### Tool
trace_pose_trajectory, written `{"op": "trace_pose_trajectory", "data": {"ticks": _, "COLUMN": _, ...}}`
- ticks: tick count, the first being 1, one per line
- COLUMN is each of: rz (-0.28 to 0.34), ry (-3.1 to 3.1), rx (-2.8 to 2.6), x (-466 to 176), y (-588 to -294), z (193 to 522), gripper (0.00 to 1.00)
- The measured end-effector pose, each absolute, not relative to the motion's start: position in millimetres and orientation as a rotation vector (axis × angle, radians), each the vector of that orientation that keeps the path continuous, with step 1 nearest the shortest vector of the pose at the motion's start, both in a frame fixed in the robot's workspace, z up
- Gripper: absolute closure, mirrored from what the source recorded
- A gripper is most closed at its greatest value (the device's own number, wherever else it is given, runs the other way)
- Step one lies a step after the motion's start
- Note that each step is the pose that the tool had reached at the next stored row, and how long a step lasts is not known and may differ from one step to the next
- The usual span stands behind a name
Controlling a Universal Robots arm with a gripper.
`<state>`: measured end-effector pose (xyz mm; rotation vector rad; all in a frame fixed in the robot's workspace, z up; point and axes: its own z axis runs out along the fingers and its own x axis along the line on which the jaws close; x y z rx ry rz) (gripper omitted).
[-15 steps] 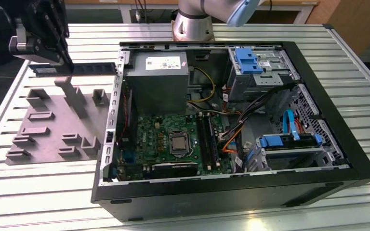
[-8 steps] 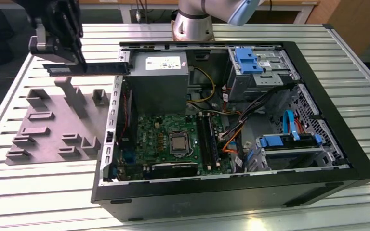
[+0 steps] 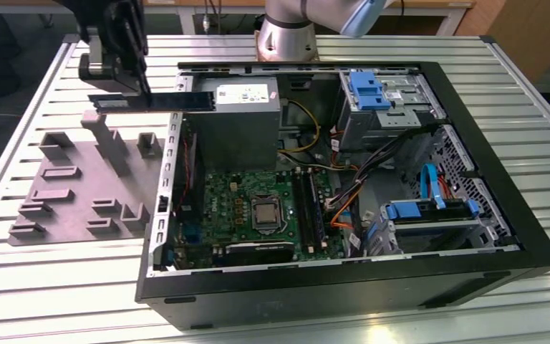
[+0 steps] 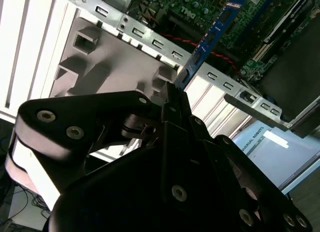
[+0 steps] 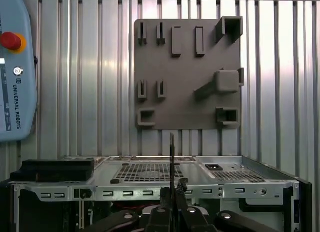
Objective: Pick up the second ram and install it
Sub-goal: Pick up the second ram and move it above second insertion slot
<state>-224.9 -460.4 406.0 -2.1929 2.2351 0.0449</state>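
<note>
One stick in play: the second ram (image 3: 175, 102) is hanging in the air, level and lengthwise, off the holder plate and not in any slot. In the exterior view it is riding above the gap between the grey holder plate (image 3: 74, 161) and the computer case (image 3: 351, 287). Its free end is reaching across the case rim toward the grey power supply (image 3: 241, 107).

It is showing as a long, flat, dark strip with a paler patch near the held end. In the second wrist view the board (image 4: 207, 40) is reading blue with dark chips. In the first wrist view it (image 5: 172, 157) is a thin edge-on line.

One gripper (image 3: 120, 92) is clamping it, fingers closed on the flat faces toward the exterior view's left end, seen in both wrist views (image 4: 174, 95) (image 5: 172, 189).

One plate (image 5: 190, 102) is carrying roughly ten raised blocks, the tallest standing just under the stick. Bare slatted table (image 3: 55, 287) is lying open around the plate. One case is lying open-side up, its rim framing one green motherboard (image 3: 227, 193) and a bank of long black slots (image 3: 311, 204); their number is hard to tell.
</note>
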Motion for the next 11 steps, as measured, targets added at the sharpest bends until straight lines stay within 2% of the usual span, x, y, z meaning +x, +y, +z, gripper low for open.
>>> {"op": "trace_pose_trajectory", "data": {"ticks": 11, "rz": 0.045, "ry": 2.235, "rx": -2.193, "x": -194, "y": -460, "z": 406, "gripper": 0.86}}
